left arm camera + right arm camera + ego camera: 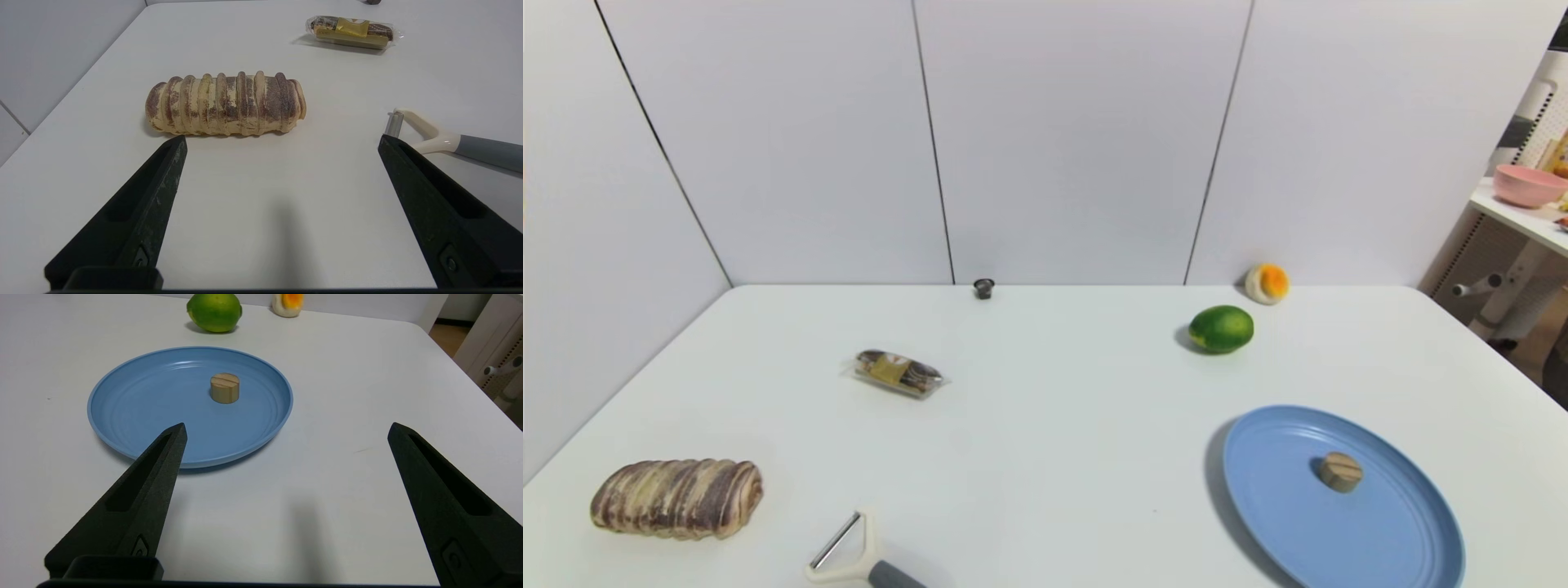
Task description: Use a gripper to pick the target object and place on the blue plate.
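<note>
The small tan wooden cylinder (1340,471) (224,388) lies on the large light-blue plate (1282,531) (135,416) at the table's near right, close to the plate's middle. My right gripper (286,430) hangs open over bare table just short of the plate's near rim, holding nothing. Over the near left of the table my left gripper (282,141) is open and empty, in front of a striped bread loaf (224,104). Neither gripper shows in the head view.
A green fruit (1221,328) and an orange-and-cream ball (1267,283) sit beyond the plate. A tiny dark cup (983,287) stands at the back wall. A wrapped snack (898,372), the loaf (676,498) and a peeler (849,562) lie on the left.
</note>
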{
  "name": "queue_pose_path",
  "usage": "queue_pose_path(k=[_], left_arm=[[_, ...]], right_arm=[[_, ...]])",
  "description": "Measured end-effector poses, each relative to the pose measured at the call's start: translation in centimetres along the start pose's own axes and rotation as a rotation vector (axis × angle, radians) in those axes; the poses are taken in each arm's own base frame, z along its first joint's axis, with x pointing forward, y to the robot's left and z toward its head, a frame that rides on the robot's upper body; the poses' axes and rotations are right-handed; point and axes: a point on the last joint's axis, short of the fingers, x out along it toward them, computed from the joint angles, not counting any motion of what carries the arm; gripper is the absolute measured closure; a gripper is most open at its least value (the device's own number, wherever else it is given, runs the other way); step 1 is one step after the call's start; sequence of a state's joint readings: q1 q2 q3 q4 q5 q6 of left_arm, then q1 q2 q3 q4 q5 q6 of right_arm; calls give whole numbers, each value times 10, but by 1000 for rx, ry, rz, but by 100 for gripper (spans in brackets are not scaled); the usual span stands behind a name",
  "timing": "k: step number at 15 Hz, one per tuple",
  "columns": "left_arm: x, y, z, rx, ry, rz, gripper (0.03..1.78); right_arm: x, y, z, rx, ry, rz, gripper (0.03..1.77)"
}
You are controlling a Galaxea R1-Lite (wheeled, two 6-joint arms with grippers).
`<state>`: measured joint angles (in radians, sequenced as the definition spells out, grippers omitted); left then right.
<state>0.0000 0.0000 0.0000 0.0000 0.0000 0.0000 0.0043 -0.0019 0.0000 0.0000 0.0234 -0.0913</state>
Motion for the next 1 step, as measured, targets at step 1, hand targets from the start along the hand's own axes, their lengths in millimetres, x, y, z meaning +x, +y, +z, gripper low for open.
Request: queue_pose_path(k=[1], left_arm=[[0,0,0,0,0,0,12]], right_arm=[[0,0,0,20,0,-3,11]])
